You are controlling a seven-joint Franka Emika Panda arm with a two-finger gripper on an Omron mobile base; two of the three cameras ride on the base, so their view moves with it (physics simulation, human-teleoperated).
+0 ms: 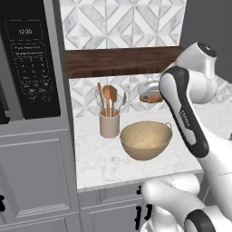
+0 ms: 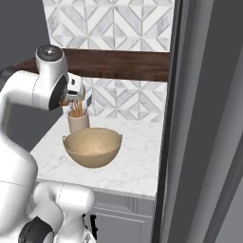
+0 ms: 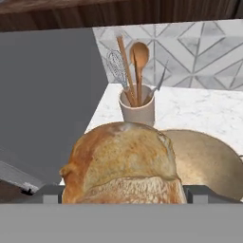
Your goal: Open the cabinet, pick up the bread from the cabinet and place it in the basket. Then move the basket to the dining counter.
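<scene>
Left base view showed the basket [image 1: 146,140], a wide tan bowl, empty on the short marble worktop [image 1: 104,163], with a beige utensil cup [image 1: 109,123] just behind it on its left. Above the basket ran the cabinet [image 1: 118,61], a dark wooden plank across the patterned tiles. The white arm rose in front of the basket's right side, and a bit of golden-brown bread [image 1: 153,97] peeked out beside its upper link, higher than the basket's rim. Right base view showed the same basket [image 2: 92,146] from the other side, the utensil cup [image 2: 78,120] behind it, and the gripper [image 2: 76,94] above the cup, below the cabinet [image 2: 118,64]. Hand view looked past the bread [image 3: 124,163], which sat large between the spread finger tips, gripped wide across its body; the basket [image 3: 209,163] lay beyond and to the bread's right. Held that high and short of the basket, the roll seemed mid-carry, needing to travel over the rim before release.
</scene>
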